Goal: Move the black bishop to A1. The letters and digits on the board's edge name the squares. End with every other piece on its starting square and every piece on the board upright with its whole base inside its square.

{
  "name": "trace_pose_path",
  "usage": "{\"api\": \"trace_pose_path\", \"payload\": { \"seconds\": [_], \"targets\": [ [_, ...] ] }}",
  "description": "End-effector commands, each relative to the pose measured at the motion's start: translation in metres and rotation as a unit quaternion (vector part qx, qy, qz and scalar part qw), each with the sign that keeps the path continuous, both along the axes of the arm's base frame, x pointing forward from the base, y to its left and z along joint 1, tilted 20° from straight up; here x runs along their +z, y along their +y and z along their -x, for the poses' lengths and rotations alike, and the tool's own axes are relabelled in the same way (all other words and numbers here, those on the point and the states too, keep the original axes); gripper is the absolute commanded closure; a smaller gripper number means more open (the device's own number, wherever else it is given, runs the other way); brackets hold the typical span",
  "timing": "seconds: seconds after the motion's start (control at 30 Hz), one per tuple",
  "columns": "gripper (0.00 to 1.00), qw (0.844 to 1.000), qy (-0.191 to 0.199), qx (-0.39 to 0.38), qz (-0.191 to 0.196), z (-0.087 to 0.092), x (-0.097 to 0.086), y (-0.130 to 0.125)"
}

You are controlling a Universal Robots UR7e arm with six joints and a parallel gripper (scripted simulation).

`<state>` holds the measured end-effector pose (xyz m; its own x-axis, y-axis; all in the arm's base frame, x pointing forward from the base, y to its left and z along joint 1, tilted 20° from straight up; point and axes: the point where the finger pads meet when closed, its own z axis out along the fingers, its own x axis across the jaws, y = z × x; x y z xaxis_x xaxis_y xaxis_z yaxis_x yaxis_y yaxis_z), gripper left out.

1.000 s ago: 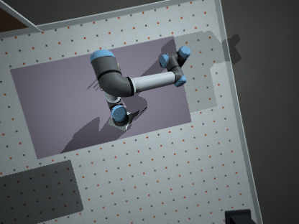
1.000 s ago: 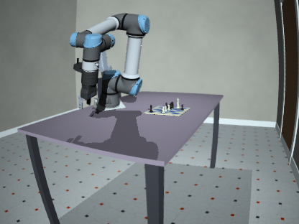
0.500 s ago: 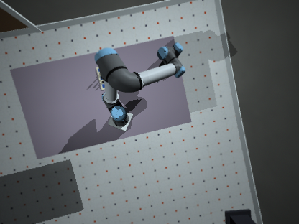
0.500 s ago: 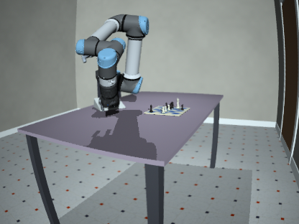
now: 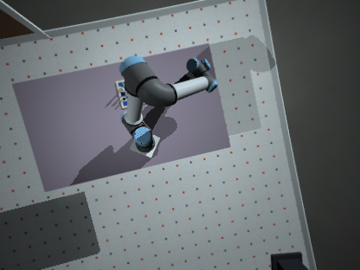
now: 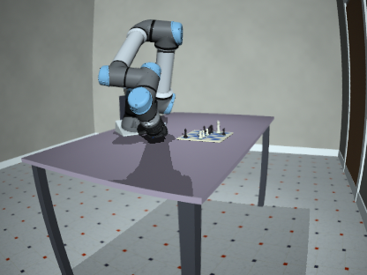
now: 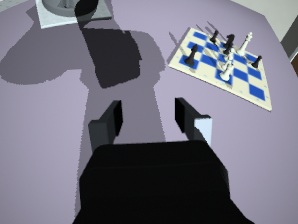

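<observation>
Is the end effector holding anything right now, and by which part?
Nothing. The end effector is open over the table, away from the chessboard.

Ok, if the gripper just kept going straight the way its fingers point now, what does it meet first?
Most likely the bare purple table top. The open gripper aims down at it, toward the arm's base plate. The chessboard lies off to the right, outside that line. Depth is hard to judge.
</observation>
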<state>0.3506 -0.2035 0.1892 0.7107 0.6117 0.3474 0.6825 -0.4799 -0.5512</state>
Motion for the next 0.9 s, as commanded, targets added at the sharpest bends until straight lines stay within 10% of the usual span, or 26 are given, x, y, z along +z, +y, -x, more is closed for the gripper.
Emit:
{"api": "trace_pose_path", "payload": {
  "seconds": [0.0, 0.87],
  "targets": [
    [0.0, 0.994, 0.047, -0.085, -0.053, -0.019, -0.009, 0.044],
    [0.0, 0.975, 0.091, -0.172, -0.108, -0.039, -0.021, 0.09]
  ]
}}
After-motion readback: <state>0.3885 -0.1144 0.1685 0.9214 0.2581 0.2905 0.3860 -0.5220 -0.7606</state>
